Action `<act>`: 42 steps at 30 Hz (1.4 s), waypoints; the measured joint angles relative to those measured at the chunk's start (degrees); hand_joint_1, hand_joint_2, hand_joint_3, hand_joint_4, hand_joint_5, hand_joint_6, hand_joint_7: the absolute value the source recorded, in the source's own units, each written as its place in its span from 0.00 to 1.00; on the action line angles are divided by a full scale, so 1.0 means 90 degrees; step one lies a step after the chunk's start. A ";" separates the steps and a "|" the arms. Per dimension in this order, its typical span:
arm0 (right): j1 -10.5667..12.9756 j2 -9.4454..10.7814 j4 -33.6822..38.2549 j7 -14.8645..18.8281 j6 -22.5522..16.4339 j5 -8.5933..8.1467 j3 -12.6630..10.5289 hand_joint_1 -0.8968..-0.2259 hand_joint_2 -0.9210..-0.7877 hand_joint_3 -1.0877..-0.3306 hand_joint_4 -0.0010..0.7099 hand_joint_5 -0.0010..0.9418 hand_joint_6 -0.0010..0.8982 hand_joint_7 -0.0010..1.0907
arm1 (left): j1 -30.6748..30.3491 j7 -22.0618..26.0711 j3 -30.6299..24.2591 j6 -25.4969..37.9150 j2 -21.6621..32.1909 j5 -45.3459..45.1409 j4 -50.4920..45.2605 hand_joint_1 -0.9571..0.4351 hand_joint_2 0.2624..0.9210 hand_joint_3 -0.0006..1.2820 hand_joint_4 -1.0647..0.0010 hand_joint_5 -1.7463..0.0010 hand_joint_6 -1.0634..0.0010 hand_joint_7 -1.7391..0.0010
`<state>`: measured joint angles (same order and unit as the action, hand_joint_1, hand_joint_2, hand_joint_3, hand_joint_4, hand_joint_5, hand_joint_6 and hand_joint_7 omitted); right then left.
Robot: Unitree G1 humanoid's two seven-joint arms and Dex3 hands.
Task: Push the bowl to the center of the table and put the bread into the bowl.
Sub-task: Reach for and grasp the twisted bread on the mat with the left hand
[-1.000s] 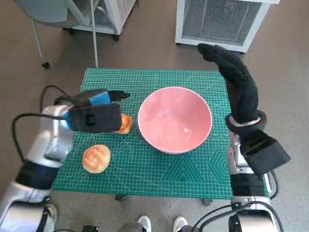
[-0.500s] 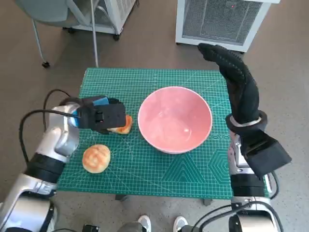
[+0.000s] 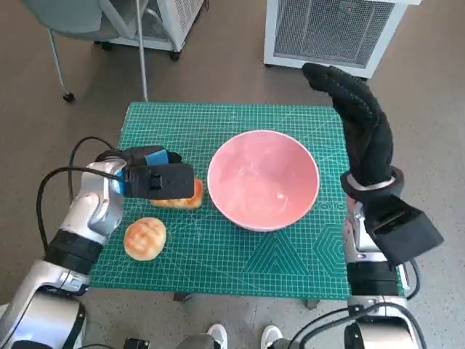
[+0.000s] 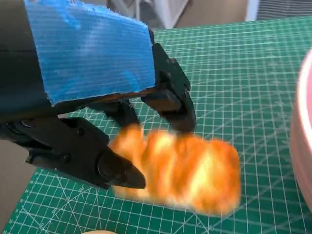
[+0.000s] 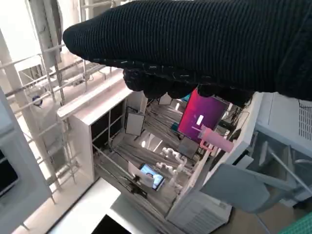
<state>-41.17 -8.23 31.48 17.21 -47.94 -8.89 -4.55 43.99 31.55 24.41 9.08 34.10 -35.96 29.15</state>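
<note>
A pink bowl (image 3: pixel 263 178) stands near the middle of the green cutting mat (image 3: pixel 290 254); its rim (image 4: pixel 303 141) shows at the edge of the left wrist view. Just left of the bowl lies a golden piece of bread (image 3: pixel 183 199), blurred in the left wrist view (image 4: pixel 187 170). My left hand (image 3: pixel 152 178) is over it and its black fingers (image 4: pixel 168 100) pinch it from both sides. A round bun (image 3: pixel 145 238) sits nearer the front left corner. My right hand (image 3: pixel 363 127) is raised above the mat's right edge, fingers stretched out, holding nothing.
A white slatted appliance (image 3: pixel 330 33) stands behind the table, and a chair leg and pole (image 3: pixel 142 51) at the back left. A person's shoes (image 3: pixel 218 336) show by the front edge. A black cable (image 3: pixel 54 182) loops off my left forearm.
My left hand has turned and come down over the bread, its fingers closing round it. The bread has shifted slightly toward the front. The right hand has hardly moved.
</note>
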 measured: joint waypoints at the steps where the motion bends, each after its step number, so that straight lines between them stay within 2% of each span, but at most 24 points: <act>1: 0.0000 0.0001 0.0000 0.0003 0.0001 -0.0003 -0.0001 0.30 0.00 0.26 0.39 0.00 0.00 0.64 | -0.0013 0.0000 -0.0014 -0.0036 0.0018 0.0003 -0.0039 0.69 0.56 0.41 0.31 0.27 0.29 0.41; 3: 0.0000 0.0005 0.0000 0.0005 0.0004 -0.0003 0.0000 0.30 0.00 0.27 0.39 0.00 0.00 0.64 | -0.0022 -0.0001 -0.0041 -0.0099 0.0060 0.0012 -0.0097 0.69 0.57 0.40 0.32 0.27 0.30 0.40; 9: 0.0001 0.0020 0.0004 0.0044 0.0006 -0.0024 -0.0001 0.30 0.00 0.27 0.39 0.00 0.00 0.64 | -0.0022 -0.0003 -0.0223 -0.0318 0.0208 0.0096 -0.0212 0.69 0.69 0.30 0.34 0.28 0.31 0.41; 14: 0.0011 0.0022 -0.0004 0.0074 0.0036 -0.0055 -0.0003 0.30 0.00 0.27 0.39 0.00 0.00 0.64 | -0.0024 0.0009 -0.0460 -0.0374 0.0285 0.0234 -0.0477 0.69 0.71 0.28 0.33 0.30 0.32 0.39; 19: 0.0061 0.0033 -0.0077 0.0101 0.0105 -0.0112 -0.0001 0.30 0.00 0.27 0.39 0.00 0.00 0.64 | -0.0053 0.0112 -0.0834 -0.0270 0.0374 0.0383 -0.1161 0.69 0.72 0.27 0.32 0.31 0.32 0.39; 23: 0.0108 0.0036 -0.0157 0.0105 0.0140 -0.0134 -0.0002 0.31 0.00 0.27 0.39 0.00 0.00 0.64 | -0.0065 0.0129 -0.1221 -0.0139 0.0458 0.0578 -0.1834 0.69 0.75 0.24 0.32 0.29 0.30 0.43; 27: 0.0139 0.0037 -0.0208 0.0106 0.0169 -0.0150 -0.0003 0.31 0.00 0.27 0.39 0.00 0.00 0.64 | -0.0089 0.0083 -0.1641 -0.0132 0.0500 0.0841 -0.2449 0.69 0.82 0.17 0.30 0.31 0.29 0.45; 33: 0.0173 0.0035 -0.0259 0.0105 0.0214 -0.0176 -0.0011 0.31 0.00 0.27 0.39 0.00 0.00 0.64 | -0.0191 -0.0030 -0.2084 -0.0170 0.0516 0.1095 -0.3175 0.69 0.86 0.11 0.27 0.39 0.30 0.39; 37: 0.0183 0.0035 -0.0282 0.0105 0.0234 -0.0176 -0.0014 0.31 0.00 0.27 0.39 0.00 0.00 0.64 | -0.0339 -0.0075 -0.2247 -0.0135 0.0541 0.1114 -0.3536 0.69 0.94 0.05 0.28 0.41 0.33 0.35; 39: 0.0188 0.0034 -0.0290 0.0104 0.0238 -0.0176 -0.0019 0.31 0.00 0.27 0.39 0.00 0.00 0.64 | -0.0457 -0.0003 -0.2277 0.0045 0.0565 0.1109 -0.3739 0.69 0.97 0.10 0.39 0.34 0.44 0.29; 40: 0.0190 0.0035 -0.0294 0.0104 0.0242 -0.0176 -0.0019 0.31 0.00 0.27 0.39 0.00 0.00 0.64 | -0.0513 0.0102 -0.2275 0.0201 0.0587 0.1107 -0.3853 0.66 0.91 0.09 0.47 0.43 0.52 0.35; 42: 0.0197 0.0035 -0.0315 0.0104 0.0252 -0.0176 -0.0019 0.31 0.00 0.27 0.39 0.00 0.00 0.64 | -0.0626 0.0541 -0.2215 0.0686 0.0695 0.1102 -0.4126 0.57 0.74 0.07 0.69 0.74 0.68 0.65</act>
<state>-39.39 -7.91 28.64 18.14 -45.68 -10.47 -4.72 38.36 36.42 4.47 15.25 40.35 -26.04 -7.98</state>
